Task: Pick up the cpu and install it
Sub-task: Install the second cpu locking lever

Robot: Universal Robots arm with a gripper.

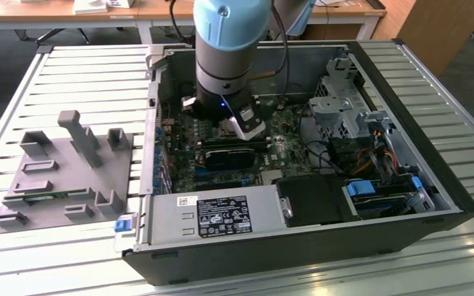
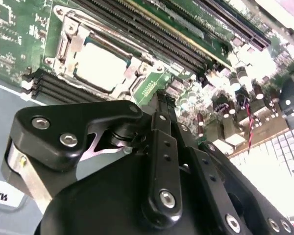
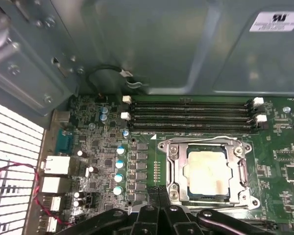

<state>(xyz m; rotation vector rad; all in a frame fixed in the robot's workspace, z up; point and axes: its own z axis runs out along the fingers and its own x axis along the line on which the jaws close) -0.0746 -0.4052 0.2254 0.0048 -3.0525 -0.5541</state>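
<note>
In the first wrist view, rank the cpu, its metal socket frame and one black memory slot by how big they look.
1. Metal socket frame, which surrounds the cpu.
2. cpu.
3. Memory slot: longer than both but very thin, so this rank is unsure.

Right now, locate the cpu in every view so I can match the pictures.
Exterior view: no cpu is to be made out; the arm reaches into the computer case.
First wrist view: cpu seated in its socket frame.
Second wrist view: cpu in the frame.
Shared landmark: the memory slots beside the socket.
</note>
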